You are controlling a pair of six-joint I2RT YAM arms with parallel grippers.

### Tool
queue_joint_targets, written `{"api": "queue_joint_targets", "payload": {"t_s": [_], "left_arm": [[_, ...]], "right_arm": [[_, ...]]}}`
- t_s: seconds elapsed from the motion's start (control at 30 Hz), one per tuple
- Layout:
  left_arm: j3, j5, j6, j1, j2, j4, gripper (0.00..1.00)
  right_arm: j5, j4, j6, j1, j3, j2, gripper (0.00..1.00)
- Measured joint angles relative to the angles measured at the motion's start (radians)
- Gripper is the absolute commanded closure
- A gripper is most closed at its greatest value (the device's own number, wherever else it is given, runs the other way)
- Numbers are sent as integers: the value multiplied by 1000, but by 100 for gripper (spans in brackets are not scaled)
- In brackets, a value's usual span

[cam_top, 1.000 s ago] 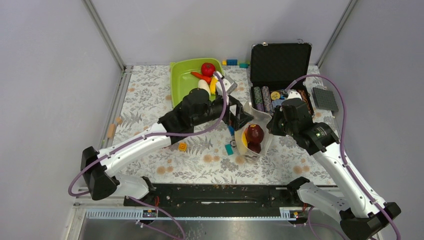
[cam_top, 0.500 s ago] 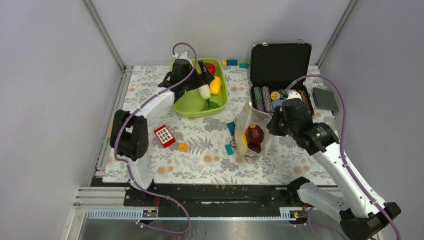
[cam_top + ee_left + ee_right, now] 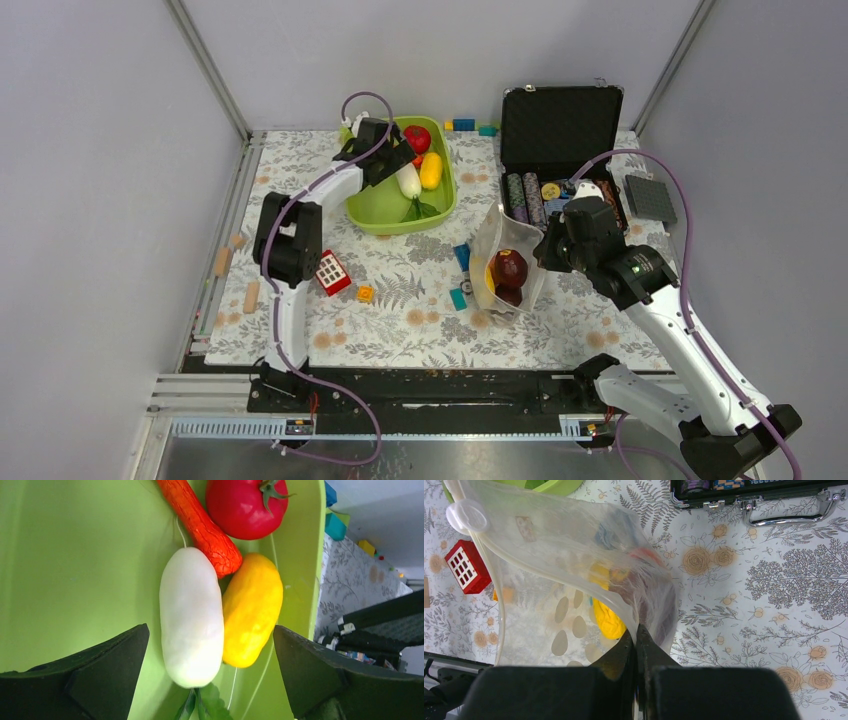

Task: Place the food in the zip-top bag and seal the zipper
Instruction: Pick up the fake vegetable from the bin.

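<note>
left gripper spread wide over white radish and yellow fruit in green tray, tomato and carrot beside | right gripper pinching bag edge, mouth open, maroon fruit inside

The zip-top bag is crinkly clear plastic; tomato glossy smooth, carrot rough.
</note>
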Motion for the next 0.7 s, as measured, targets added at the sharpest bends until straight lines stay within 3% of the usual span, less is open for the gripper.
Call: {"api": "queue_joint_targets", "payload": {"t_s": [0.37,0.5,0.7], "left_arm": [[93,-13,-86,7,143,-7,13],[93,-11,-114,10,153,-1,22],[93,2,-138,12,188,12,44]], "right_arm": [[5,1,0,0,-7,1,100],[4,2,0,0,-13,1,100],[5,3,0,0,-16,2,100]]}}
